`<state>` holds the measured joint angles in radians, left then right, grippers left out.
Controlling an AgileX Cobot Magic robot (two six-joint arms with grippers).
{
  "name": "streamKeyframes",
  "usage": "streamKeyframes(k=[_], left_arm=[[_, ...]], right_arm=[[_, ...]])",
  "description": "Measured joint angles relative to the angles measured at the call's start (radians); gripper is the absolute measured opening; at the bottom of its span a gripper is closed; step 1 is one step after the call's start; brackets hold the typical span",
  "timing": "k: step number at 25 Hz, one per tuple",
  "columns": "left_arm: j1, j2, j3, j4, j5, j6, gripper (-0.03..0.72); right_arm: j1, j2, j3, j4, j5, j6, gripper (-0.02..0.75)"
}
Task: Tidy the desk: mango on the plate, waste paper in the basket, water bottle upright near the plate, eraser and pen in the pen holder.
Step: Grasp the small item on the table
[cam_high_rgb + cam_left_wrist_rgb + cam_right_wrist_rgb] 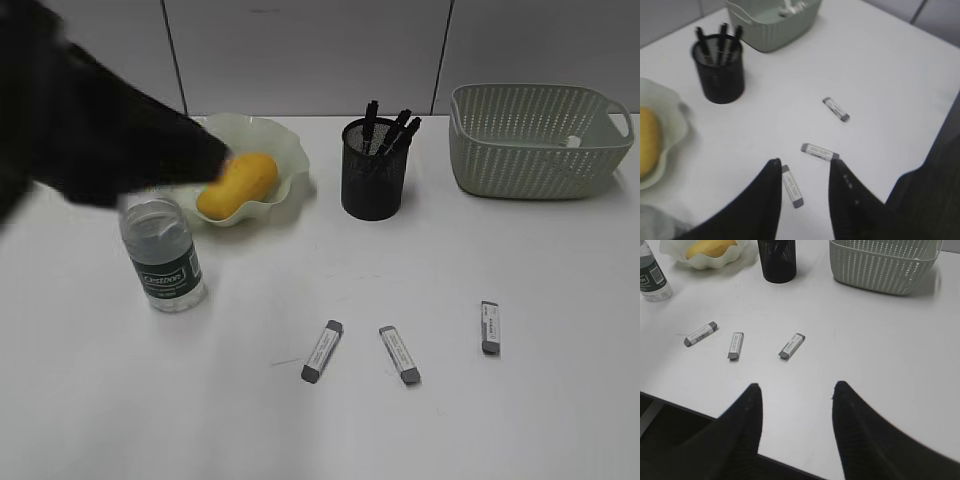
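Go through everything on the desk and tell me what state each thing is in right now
mango: in the plate
water bottle: upright beside the plate
pen holder: upright, pens inside
basket: upright, something white inside
three erasers: lying loose on the desk
left gripper: open, empty
right gripper: open, empty

1. Mango (238, 184) – yellow-orange; plate (285, 140) – pale translucent green.
2. Pen holder (374, 178) – black mesh.
3. Basket (520, 150) is sage green, woven-patterned.
4. Erasers (322, 351) are white with grey ends.
5. Water bottle (163, 256) is clear, dark green label.
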<state>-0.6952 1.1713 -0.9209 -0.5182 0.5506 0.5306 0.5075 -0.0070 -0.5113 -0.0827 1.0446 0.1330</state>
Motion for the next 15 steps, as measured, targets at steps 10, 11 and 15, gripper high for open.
streamKeyframes(k=[10, 11, 15], left_arm=[[-0.243, 0.538, -0.156, 0.567, -0.015, -0.757, 0.391], [-0.238, 0.564, -0.171, 0.568, -0.028, -0.763, 0.419], [-0.227, 0.668, -0.231, 0.573, -0.079, -0.767, 0.452]], right_arm=[[0.000, 0.000, 0.000, 0.000, 0.000, -0.001, 0.373], [0.000, 0.000, 0.000, 0.000, 0.000, -0.001, 0.373], [0.000, 0.000, 0.000, 0.000, 0.000, -0.001, 0.372]])
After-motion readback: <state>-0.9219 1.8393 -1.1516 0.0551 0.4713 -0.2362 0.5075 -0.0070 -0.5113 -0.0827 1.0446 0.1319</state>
